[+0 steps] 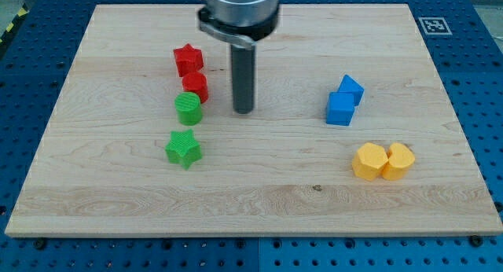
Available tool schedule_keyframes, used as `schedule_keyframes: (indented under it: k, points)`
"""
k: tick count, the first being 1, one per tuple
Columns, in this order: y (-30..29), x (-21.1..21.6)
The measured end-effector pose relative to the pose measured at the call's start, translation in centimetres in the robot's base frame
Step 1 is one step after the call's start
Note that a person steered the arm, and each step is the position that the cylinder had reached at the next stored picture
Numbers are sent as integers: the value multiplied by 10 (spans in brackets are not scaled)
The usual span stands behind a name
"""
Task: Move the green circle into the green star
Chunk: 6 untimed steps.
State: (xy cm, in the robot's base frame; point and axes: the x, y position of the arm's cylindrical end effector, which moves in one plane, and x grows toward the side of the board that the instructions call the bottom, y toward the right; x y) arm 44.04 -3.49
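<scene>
The green circle sits left of the board's centre, touching a red block just above it. The green star lies a short way below the circle, with a small gap between them. My tip rests on the board to the right of the green circle, about level with it and a little apart from it. The rod stands upright, its mount at the view's top.
A red star sits above the red block. Two blue blocks touch each other at the right. Two yellow blocks touch each other at the lower right. The wooden board is bordered by blue table.
</scene>
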Motion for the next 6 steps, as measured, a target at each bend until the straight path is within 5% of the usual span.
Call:
schedule_keyframes:
  k: [4,6]
  points:
    - [-125,-36]
    - [-88,0]
